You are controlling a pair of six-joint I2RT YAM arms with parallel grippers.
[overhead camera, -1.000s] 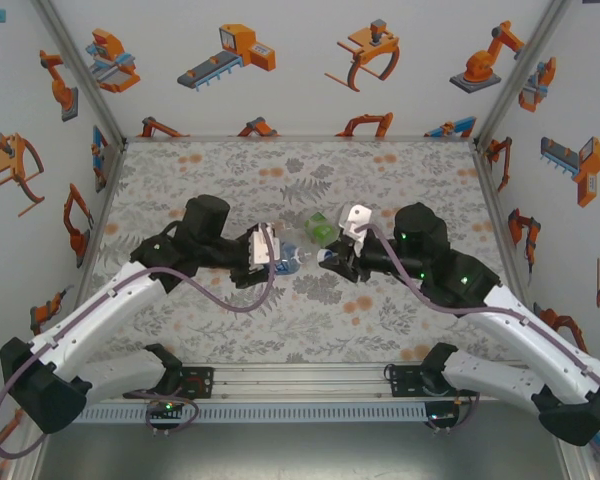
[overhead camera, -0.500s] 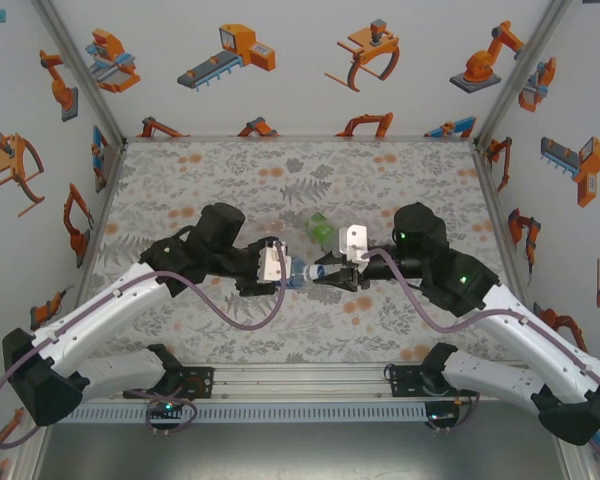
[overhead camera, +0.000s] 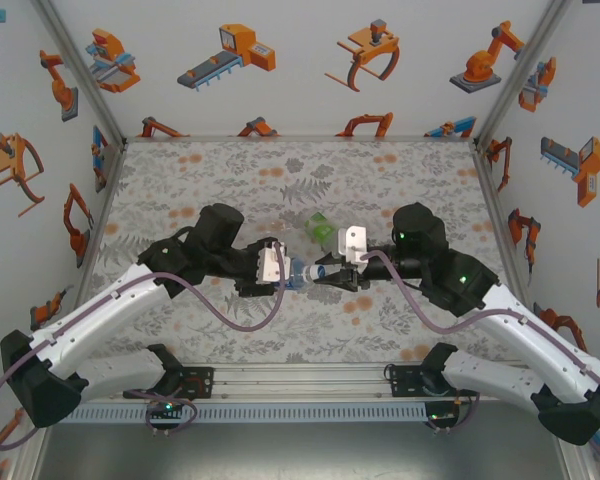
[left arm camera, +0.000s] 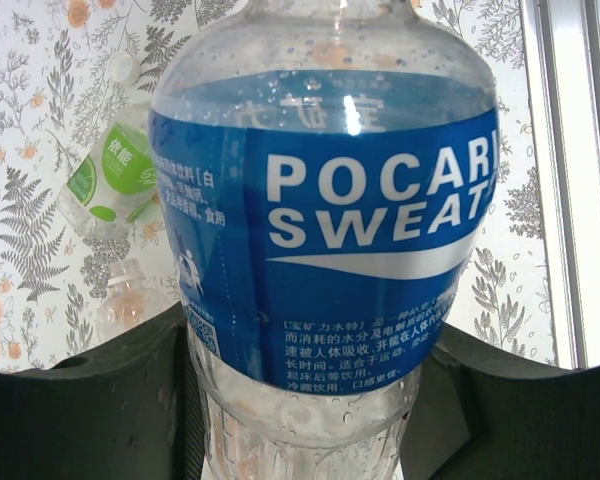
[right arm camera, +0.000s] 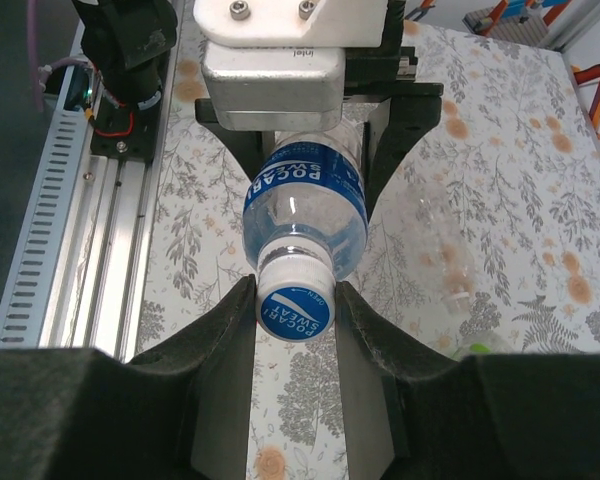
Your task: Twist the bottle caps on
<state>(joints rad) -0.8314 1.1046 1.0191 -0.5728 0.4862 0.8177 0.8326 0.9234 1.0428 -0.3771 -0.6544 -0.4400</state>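
The blue-label bottle [overhead camera: 300, 270] is held tilted in the air between the two arms. My left gripper [overhead camera: 280, 268] is shut on its clear lower body [left arm camera: 310, 420], with the blue label [left arm camera: 330, 230] just beyond the fingers. My right gripper [right arm camera: 295, 305] is shut on the bottle cap [right arm camera: 293, 308], a white one with a blue printed top, which sits on the bottle's neck. From the top view my right gripper [overhead camera: 322, 273] meets the bottle's mouth end. The green-label bottle [overhead camera: 320, 228] lies on the table behind them. The plain clear bottle [left arm camera: 130, 298] lies beside it.
The table has a grey floral cover [overhead camera: 230, 180] with pale orange blotches. A metal rail [right arm camera: 90, 230] runs along the near edge, below the held bottle. The plain bottle [right arm camera: 445, 250] lies on the table behind my right fingers. Printed walls close three sides.
A second ago the grippers stood a little apart and the right wrist was turned. They have since closed in at the bottle's neck. Over the last half second nothing visibly moved.
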